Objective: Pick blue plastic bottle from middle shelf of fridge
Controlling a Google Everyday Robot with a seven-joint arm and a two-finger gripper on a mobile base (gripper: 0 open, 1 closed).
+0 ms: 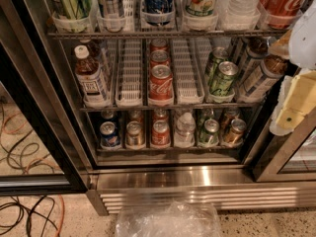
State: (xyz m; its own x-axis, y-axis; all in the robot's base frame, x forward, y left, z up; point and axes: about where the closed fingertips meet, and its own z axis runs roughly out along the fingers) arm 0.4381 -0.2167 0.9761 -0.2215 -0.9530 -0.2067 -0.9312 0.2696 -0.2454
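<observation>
Several bottles (91, 79); end effector (295, 102) rt.

Speckled floor (256, 225) — cables (22, 212), clear plastic bag (168, 222); gripper (295, 100) at right edge.

Tool (295, 105) at right edge of view, partly cropped; white arm (303, 38) above.

The pincer (295, 105) is a blurry white-and-yellow lump at the picture's right edge, half chopped off by the frame, and it covers part of the brown bottles (256, 78) there. Label print on the brown plastic bottle (90, 80) at the left edge is too small to read. The top-row drinks (200, 1) lose their tops, and the plastic bag (168, 221) is cut off at the bottom.
</observation>
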